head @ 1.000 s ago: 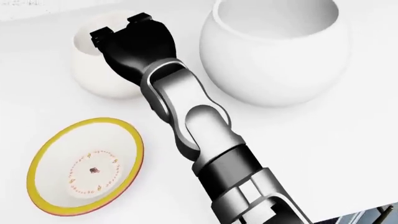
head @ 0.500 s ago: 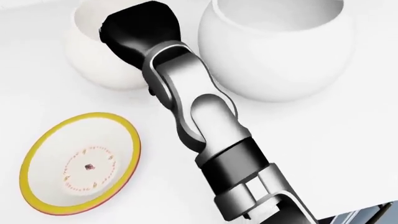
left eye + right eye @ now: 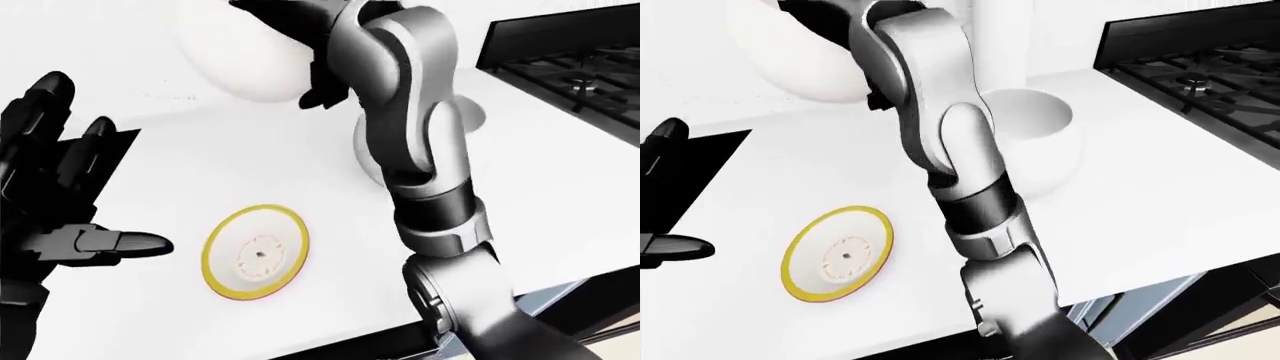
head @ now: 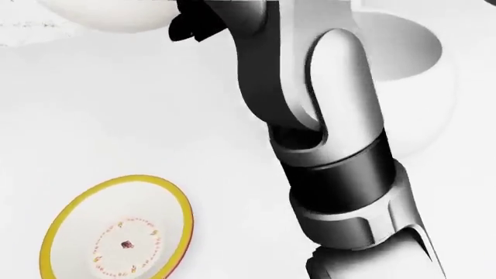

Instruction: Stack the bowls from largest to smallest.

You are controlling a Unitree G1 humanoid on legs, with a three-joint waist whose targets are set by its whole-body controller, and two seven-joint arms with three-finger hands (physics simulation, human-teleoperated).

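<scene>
Table (image 3: 1160,172) comes first: it carries two bowls now, where a second ago it carried all three. The big bowl (image 3: 1045,157) sits where it did, at the right of the head view, half hidden behind my right arm, mouth up. The mid bowl (image 3: 805,64) is what has changed. A second ago it sat on the table with my right hand (image 3: 295,19) dipping into it. Now it hangs at the top left of every view, and I judge it is off the table.

That hand grasps the bowl at its rim, dark fingers showing at the bowl's right side, though most of the grip is cut off by the top edge. The head view has also shifted a little, so not all of the change is the bowl's own.

The small bowl (image 3: 258,253), yellow-rimmed, lies untouched low in the views, well apart from the other two. My left hand (image 3: 55,187) hovers beside it with fingers spread, grasping nothing.

For the task, I judge the pick done. The mid bowl must next go across to the right and down into the big one, and the small bowl comes last.
</scene>
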